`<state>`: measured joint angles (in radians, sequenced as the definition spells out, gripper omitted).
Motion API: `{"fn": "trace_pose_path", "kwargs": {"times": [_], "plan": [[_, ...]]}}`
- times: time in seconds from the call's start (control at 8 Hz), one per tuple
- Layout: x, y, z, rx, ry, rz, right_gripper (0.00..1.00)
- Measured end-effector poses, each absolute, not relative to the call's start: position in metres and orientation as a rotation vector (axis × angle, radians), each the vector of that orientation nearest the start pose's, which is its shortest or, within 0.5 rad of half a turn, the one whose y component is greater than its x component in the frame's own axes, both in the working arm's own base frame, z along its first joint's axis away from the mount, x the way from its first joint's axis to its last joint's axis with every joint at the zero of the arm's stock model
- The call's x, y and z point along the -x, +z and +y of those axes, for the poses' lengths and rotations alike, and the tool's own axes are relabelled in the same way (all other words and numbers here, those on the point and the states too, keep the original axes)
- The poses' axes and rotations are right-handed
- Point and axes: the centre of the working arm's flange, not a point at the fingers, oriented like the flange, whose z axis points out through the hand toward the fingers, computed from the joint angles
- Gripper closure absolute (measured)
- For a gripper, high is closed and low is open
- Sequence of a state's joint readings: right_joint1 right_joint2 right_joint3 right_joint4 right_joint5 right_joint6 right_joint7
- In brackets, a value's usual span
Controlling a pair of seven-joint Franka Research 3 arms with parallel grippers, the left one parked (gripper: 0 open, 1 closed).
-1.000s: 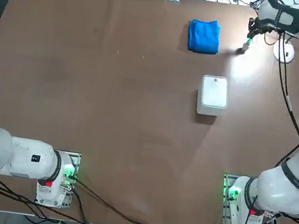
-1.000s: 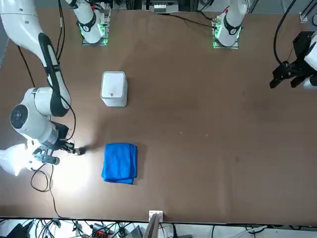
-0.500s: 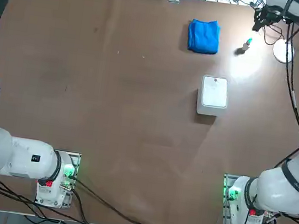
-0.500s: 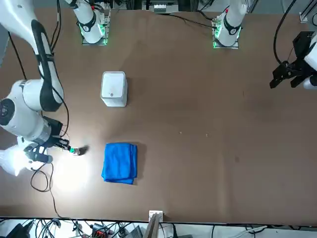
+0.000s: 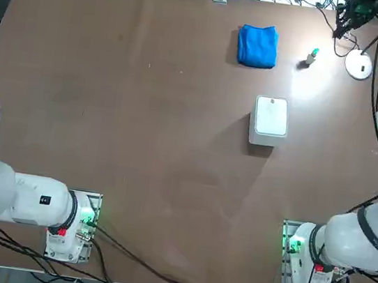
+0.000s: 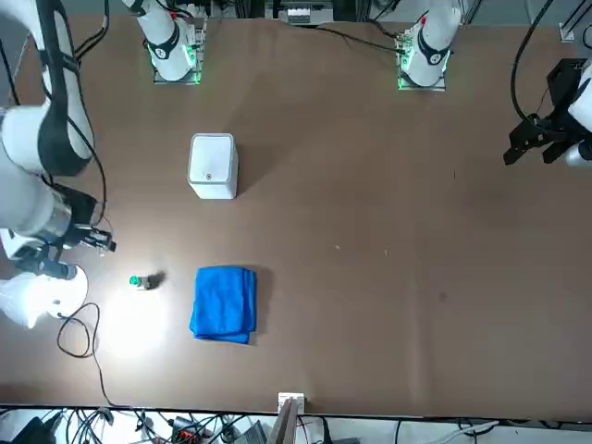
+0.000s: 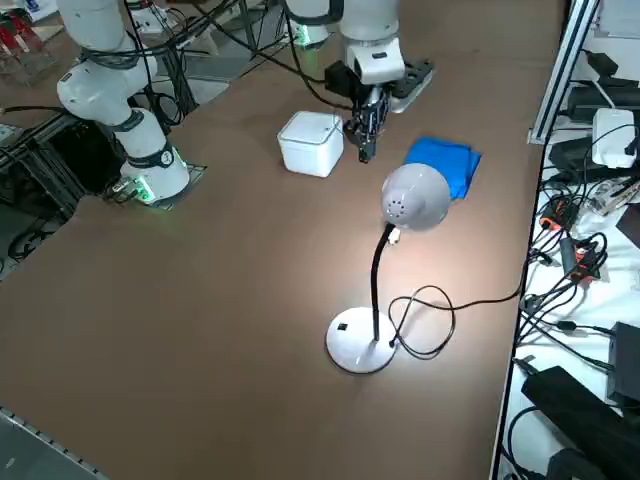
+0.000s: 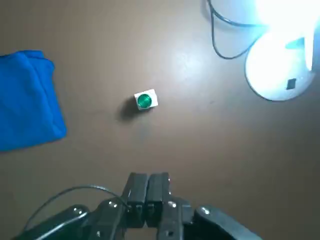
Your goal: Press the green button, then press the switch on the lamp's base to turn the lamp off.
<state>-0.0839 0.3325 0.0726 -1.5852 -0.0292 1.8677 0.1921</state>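
The right hand (image 8: 148,192), fingers pressed together (a blunt tip suited to poking), hung above the bench (image 5: 139,142) back from the green button (image 8: 144,100) and the lamp's base (image 8: 277,70), whose switch (image 8: 291,84) sat unpressed beneath the lit lamp (image 7: 400,215)

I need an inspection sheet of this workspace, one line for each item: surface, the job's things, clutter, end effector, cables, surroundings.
Surface: brown table, bright light patch near the lamp.
Job's things: green button upright beside the blue cloth; lamp lit; lamp's base with dark switch.
Clutter: blue cloth folded; white box mid-table.
End effector: right end effector shut, raised above the table, away from the button, holding nothing.
Cables: black cord looped by the base.
Surroundings: cable bundles and devices beyond the table edge.
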Motion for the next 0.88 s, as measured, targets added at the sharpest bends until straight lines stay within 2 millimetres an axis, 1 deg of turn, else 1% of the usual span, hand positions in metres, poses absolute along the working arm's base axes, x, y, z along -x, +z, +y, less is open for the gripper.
{"fn": "trace_pose_path", "kwargs": {"times": [0.12, 0.25, 0.38, 0.62, 0.88], "plan": [[-0.644, 0.454, -0.029, 3.134, 0.096, 0.343, 0.98], [-0.637, 0.463, -0.045, 3.134, 0.1, 0.362, 0.98], [-0.63, 0.467, -0.062, 3.143, 0.102, 0.366, 0.98], [-0.616, 0.463, -0.101, 3.17, 0.118, 0.36, 0.98], [-0.602, 0.455, -0.15, 3.176, 0.058, 0.371, 0.98]]}}
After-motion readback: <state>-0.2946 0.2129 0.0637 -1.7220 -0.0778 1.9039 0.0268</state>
